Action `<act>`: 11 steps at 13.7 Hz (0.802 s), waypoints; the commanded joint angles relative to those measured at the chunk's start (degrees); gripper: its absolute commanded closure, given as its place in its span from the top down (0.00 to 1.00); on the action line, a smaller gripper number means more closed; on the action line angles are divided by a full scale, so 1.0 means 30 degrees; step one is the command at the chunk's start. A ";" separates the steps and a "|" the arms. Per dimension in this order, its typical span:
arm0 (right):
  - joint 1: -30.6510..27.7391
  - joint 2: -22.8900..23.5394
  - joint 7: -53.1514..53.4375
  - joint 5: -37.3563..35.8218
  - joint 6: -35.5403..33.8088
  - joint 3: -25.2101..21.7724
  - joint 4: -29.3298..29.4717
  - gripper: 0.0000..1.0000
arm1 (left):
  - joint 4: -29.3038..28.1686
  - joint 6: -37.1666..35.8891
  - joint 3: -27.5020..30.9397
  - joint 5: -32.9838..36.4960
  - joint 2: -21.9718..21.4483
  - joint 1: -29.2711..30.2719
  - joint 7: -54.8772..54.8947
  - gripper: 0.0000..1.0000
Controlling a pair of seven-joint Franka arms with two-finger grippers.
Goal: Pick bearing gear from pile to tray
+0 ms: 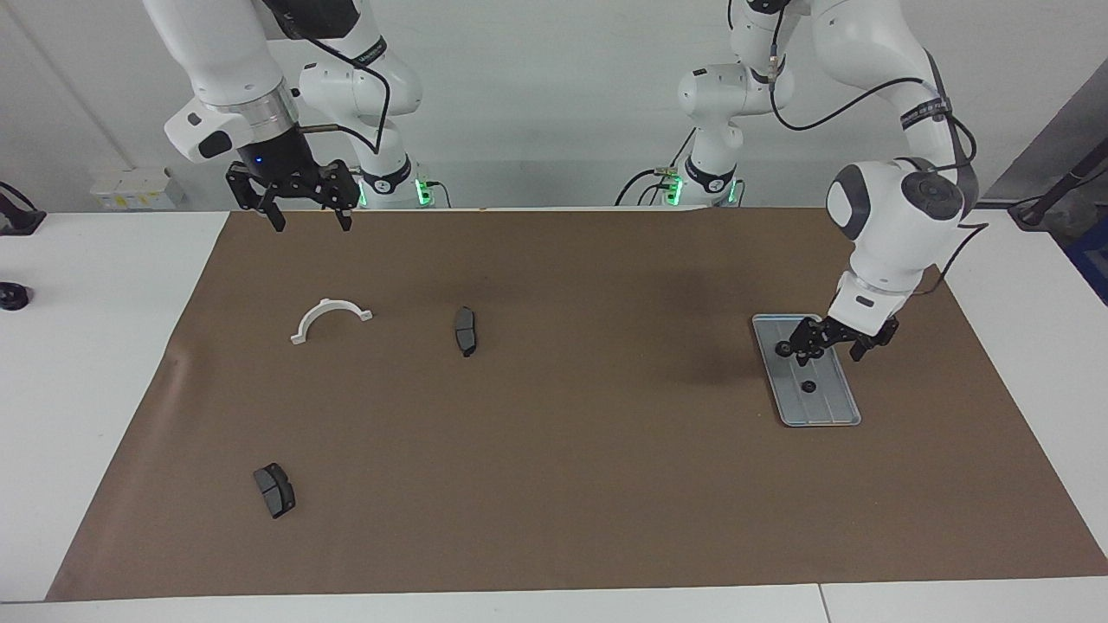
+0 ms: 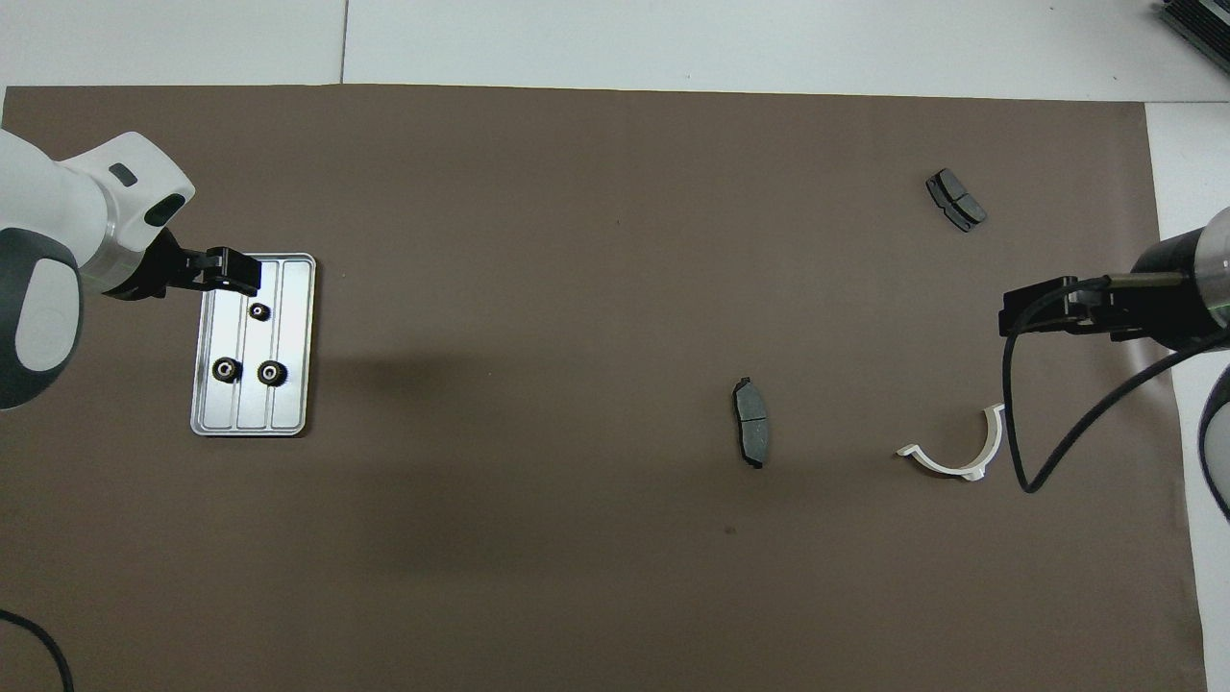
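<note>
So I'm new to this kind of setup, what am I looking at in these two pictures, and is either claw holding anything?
Two white robot arms work at a table covered by a brown mat. One picture faces the robots from across the table; the other looks down from above their own end. The left gripper hangs open and empty over the silver tray, where three small black gears lie. The right gripper waits open in the air over the mat on the robots' right. On the mat lie a white half-ring bracket and two dark brake pads. Nothing is held.
</note>
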 commanded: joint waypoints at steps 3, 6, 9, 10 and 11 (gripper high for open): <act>0.0317 0.1447 -0.0750 -0.0155 -0.0451 -0.0748 0.1871 1.00 | 0.0663 -0.3494 0.0204 -0.0060 -0.2254 -0.0210 0.1180 1.00; 0.0405 0.1271 -0.0720 -0.0066 -0.0420 -0.0749 0.1548 1.00 | 0.0841 -0.4760 0.0321 -0.0439 -0.3398 -0.0005 0.1210 1.00; 0.0552 0.1212 -0.0720 -0.0183 -0.0390 -0.0952 0.1518 1.00 | 0.1569 -0.5345 0.0585 -0.1378 -0.3490 0.0113 0.1180 1.00; 0.0697 0.1212 -0.0749 -0.0183 -0.0390 -0.1215 0.1518 1.00 | 0.1689 -0.5753 0.0585 -0.1407 -0.3490 0.0113 0.1180 1.00; 0.0872 0.1212 -0.0750 -0.0183 -0.0390 -0.1391 0.1518 1.00 | 0.1835 -0.5989 0.0585 -0.1437 -0.3461 0.0113 0.1180 1.00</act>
